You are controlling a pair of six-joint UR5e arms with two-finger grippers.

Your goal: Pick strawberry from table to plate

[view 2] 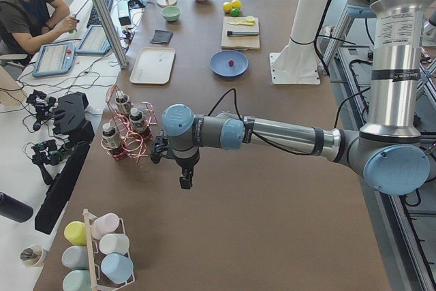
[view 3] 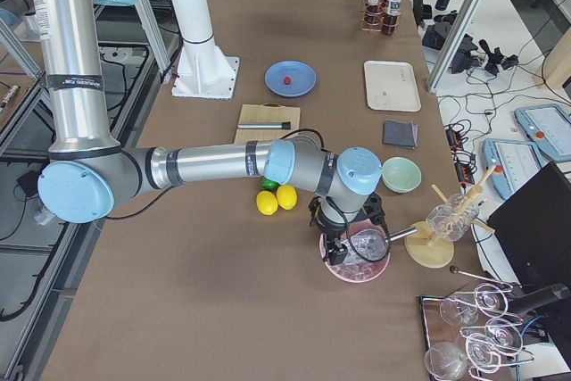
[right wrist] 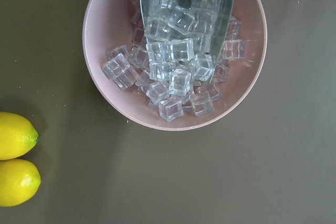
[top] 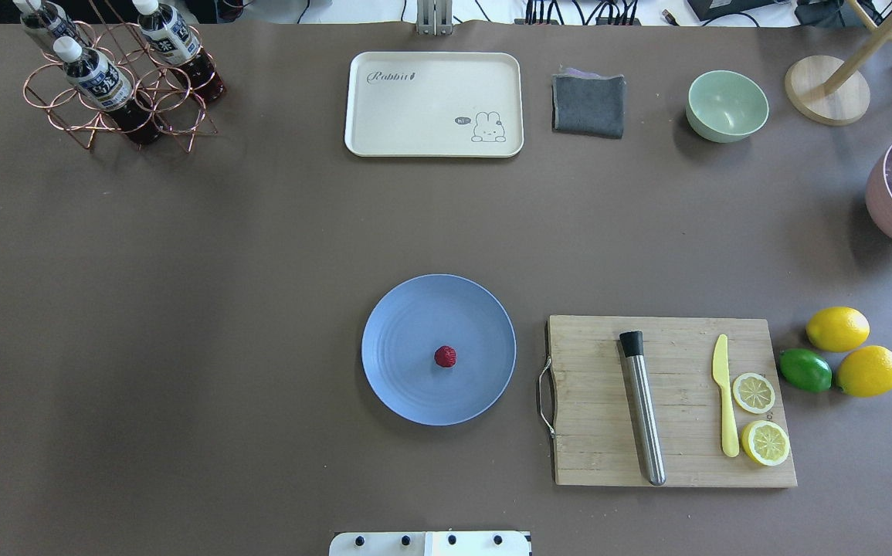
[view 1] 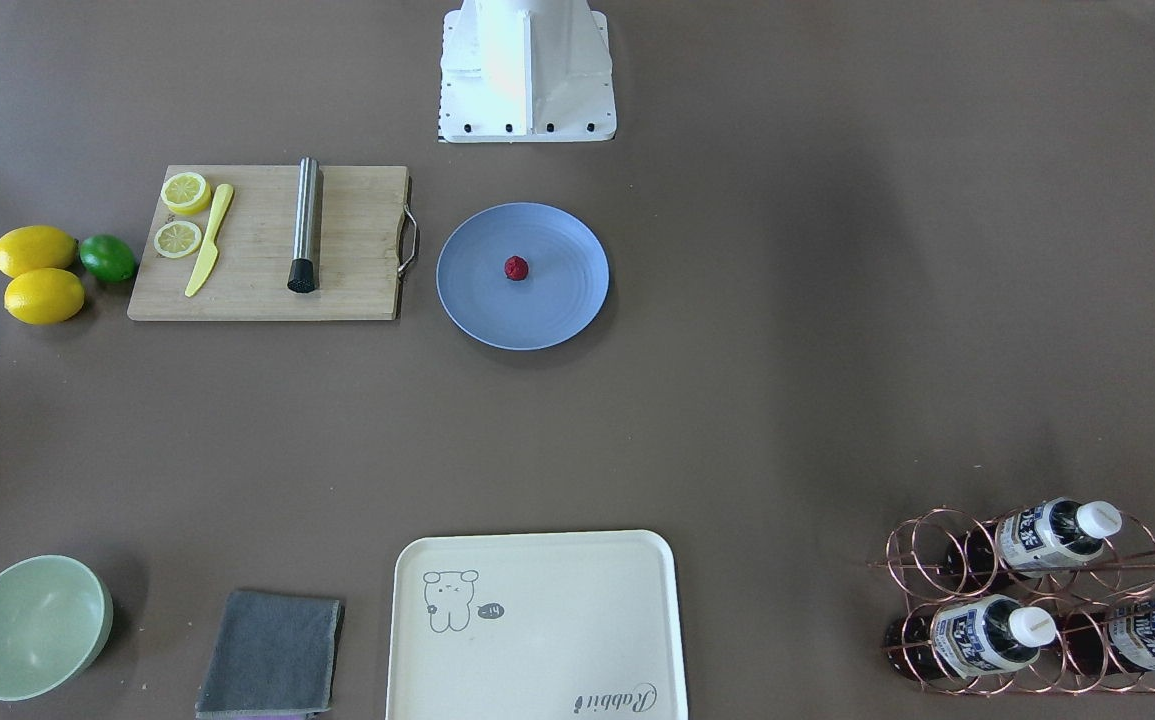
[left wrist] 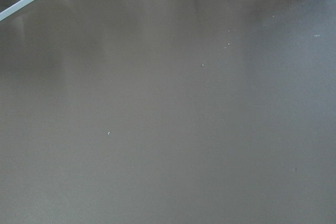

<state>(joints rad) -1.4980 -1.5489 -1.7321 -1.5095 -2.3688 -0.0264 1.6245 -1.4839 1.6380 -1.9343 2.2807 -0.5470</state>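
Note:
The small dark-red strawberry [view 1: 516, 267] [top: 446, 356] lies near the middle of the round blue-grey plate [view 1: 547, 315] [top: 403, 390], which rests on the brown table [view 1: 787, 350]. Neither gripper is near it. My left gripper [view 2: 185, 180] hangs over bare table near the bottle rack, far from the plate. My right gripper [view 3: 343, 245] hovers above a pink bowl of ice cubes [right wrist: 173, 56] at the table's other end. Both grippers show only in the side views, so I cannot tell whether either is open or shut.
A wooden cutting board [top: 592, 432] with a steel muddler, yellow knife and lemon slices lies beside the plate. Two lemons [top: 838, 328] and a lime sit past it. At the far edge are a cream tray [top: 384, 131], grey cloth [top: 588, 105], green bowl [top: 727, 106] and bottle rack [top: 117, 85]. A person [view 2: 30, 5] sits at a desk.

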